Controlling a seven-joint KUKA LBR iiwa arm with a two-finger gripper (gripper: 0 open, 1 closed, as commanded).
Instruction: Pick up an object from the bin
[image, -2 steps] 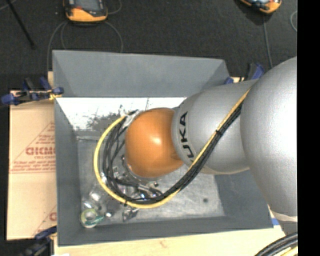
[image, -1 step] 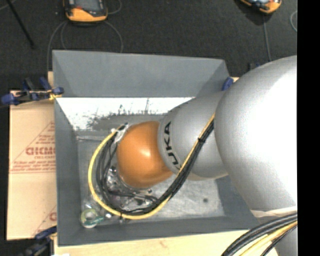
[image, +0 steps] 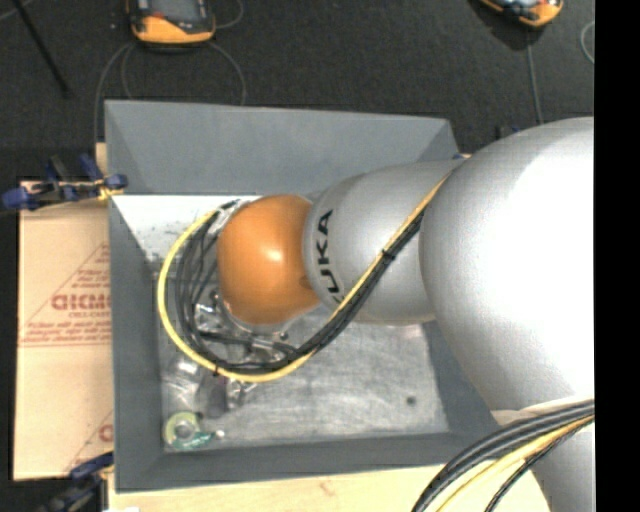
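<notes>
Probably the reaching step: the gripper hangs low in the grey metal bin, towards seven o'clock, near a small pale-green ring-shaped piece. Spread or closed, I cannot tell. The next move calls for centring over that piece.

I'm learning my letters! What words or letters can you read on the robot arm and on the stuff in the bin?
"UKA": on the silver arm, right beside its orange cover, running sideways. Any letter before it is hidden by the curve.
Small round pale thing in the bin's near-left corner: too small to tell if it has any writing.
Grey bin: no words or numbers on its walls.
</notes>
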